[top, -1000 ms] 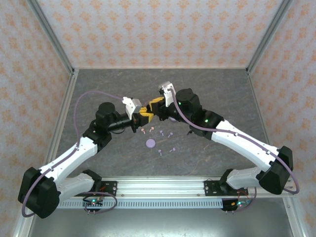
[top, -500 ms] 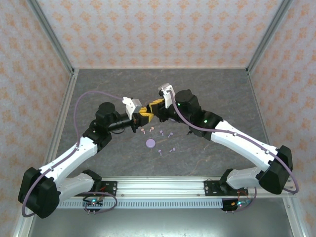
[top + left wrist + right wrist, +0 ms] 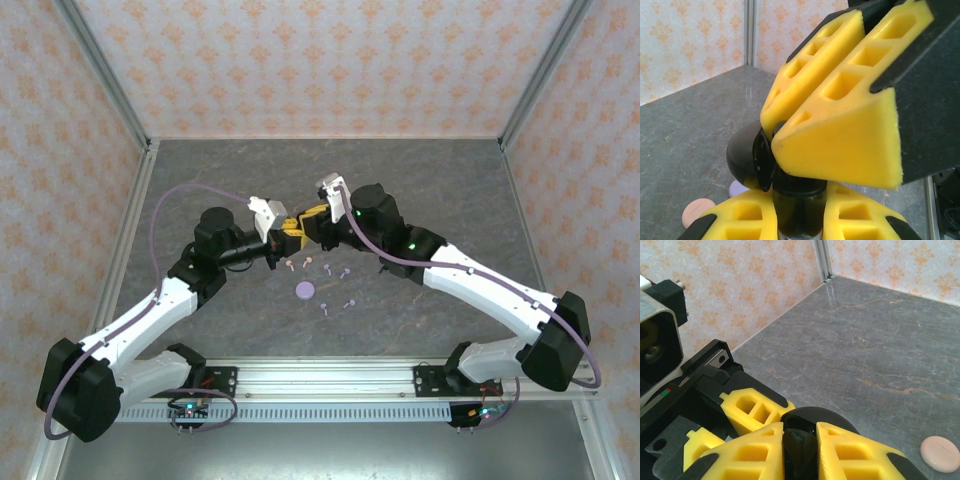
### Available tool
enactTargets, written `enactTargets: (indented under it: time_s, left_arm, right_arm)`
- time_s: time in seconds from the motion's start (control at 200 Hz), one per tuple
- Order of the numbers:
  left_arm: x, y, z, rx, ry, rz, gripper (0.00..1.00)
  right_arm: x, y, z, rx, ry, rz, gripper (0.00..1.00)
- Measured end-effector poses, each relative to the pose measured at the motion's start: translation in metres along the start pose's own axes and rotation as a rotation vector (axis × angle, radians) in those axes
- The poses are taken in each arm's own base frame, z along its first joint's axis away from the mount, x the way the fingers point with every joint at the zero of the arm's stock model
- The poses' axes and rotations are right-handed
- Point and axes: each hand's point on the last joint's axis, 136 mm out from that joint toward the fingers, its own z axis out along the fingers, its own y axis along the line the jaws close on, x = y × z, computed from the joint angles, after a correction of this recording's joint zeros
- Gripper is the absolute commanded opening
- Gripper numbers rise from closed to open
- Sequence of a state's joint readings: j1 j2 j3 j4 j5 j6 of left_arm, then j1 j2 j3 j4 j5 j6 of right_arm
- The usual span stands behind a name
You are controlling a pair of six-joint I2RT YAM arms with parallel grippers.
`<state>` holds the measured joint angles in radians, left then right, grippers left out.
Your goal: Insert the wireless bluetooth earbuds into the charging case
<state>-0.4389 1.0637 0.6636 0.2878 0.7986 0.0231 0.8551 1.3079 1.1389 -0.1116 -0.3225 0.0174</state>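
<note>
Glossy black round plastic case [image 3: 742, 155] sits midair, left gripper [image 3: 800, 220] clamped on its body, right gripper [image 3: 799, 445] pinching its rim with yellow ribbed foam fingers. Tiny stemmed lavender and pink earbuds [image 3: 325, 270] lie scattered on the grey stone-textured table [image 3: 430, 190] below.

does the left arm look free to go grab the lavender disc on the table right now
Probably not yet: the left gripper is shut on the black case, which the right gripper also grips. The lavender disc itself lies uncovered nearby.
</note>
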Motion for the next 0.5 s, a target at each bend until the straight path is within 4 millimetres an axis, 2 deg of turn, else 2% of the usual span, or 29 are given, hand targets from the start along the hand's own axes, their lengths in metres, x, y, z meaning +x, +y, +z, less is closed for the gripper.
enactTargets:
  time_s: [0.165,0.265,0.4,0.5]
  left_arm:
    - [0.000,0.001,0.000,-0.004,-0.001,0.001,0.00]
    - [0.000,0.000,0.000,-0.003,-0.001,0.001,0.00]
    - [-0.001,0.000,0.000,-0.003,-0.002,0.002,0.00]
    - [-0.002,0.000,-0.001,-0.006,-0.009,0.007,0.00]
  right_arm:
    - [-0.004,0.004,-0.002,-0.010,0.013,0.016,0.39]
    - [-0.015,0.006,-0.007,-0.002,0.007,0.026,0.45]
    - [-0.034,0.005,-0.017,0.031,-0.014,0.033,0.48]
    - [-0.038,-0.004,-0.027,0.074,-0.014,0.056,0.48]
